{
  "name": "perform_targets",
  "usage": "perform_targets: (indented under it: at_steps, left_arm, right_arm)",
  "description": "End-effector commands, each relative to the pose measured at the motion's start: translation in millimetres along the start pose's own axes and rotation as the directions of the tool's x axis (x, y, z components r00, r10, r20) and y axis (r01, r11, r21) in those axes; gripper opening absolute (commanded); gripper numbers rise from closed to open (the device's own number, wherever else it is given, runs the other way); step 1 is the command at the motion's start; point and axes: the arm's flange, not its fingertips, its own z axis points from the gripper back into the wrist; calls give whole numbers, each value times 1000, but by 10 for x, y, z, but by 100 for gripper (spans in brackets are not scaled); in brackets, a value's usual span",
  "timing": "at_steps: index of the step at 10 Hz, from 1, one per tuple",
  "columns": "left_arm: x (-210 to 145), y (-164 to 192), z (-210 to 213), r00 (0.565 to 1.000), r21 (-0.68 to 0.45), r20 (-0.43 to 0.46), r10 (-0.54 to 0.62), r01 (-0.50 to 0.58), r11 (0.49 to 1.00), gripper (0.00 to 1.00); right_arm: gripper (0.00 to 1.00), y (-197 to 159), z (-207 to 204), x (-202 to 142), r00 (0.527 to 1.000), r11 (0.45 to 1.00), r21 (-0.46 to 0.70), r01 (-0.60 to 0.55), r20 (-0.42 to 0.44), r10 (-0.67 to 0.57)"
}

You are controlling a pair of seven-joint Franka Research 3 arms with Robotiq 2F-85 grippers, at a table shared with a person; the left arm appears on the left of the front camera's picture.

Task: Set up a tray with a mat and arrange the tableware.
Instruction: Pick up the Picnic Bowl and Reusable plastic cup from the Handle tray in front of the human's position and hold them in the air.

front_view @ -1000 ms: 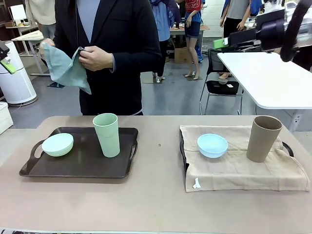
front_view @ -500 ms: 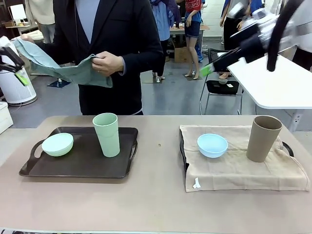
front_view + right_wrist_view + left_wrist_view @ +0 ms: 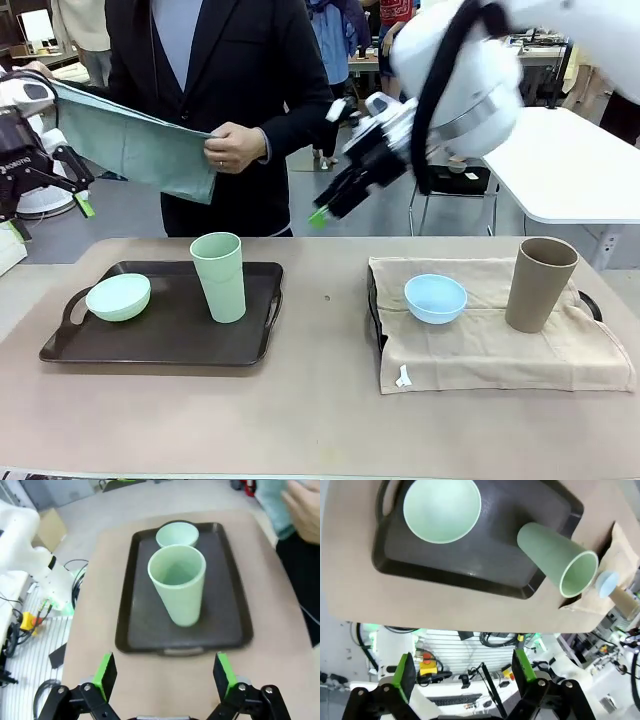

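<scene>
Dark brown rectangular plastic tray (image 3: 160,357) at the left end of the tan table (image 3: 320,420): pale green matte round bowl (image 3: 118,296) by its left edge, pale green tapered cup (image 3: 219,277) upright toward its far right corner. Beige cloth mat (image 3: 490,350) covers a second tray (image 3: 373,305) at the right end; pale blue bowl (image 3: 435,298) near the mat's left edge, brown tapered cup (image 3: 538,284) upright near its far right corner. Left gripper (image 3: 463,675) and right gripper (image 3: 164,676) hang above the table, both released and holding nothing. A person's hand (image 3: 235,147) holds a spread teal cloth (image 3: 130,150) beyond the far edge.

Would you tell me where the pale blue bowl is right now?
In the front view, the pale blue bowl sits right of centre on the beige mat, left of the brown cup.
</scene>
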Motion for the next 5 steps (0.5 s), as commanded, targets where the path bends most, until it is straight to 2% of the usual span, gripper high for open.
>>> perform_targets:
  at_steps: [1,2,3,4,5]
  left_arm:
    - [122,0,-144,1000,-11,5,10,-10,1000,100]
    - [186,9,-158,1000,-36,9,7,-6,999,100]
    - [196,31,-122,999,-109,48,-9,15,994,100]
    - [176,5,-154,1000,-5,-7,9,-9,1000,100]
    - [176,5,-154,1000,-5,-7,9,-9,1000,100]
  right_arm:
    - [100,-173,-500,-89,991,999,33,-32,133,28]
    - [100,-170,-722,-118,986,998,55,-17,169,7]
    - [100,-114,-749,-167,989,1000,-1,-18,149,18]
    - [100,-60,-675,-80,996,999,53,-7,92,2]
    - [100,-60,-675,-80,996,999,53,-7,92,2]
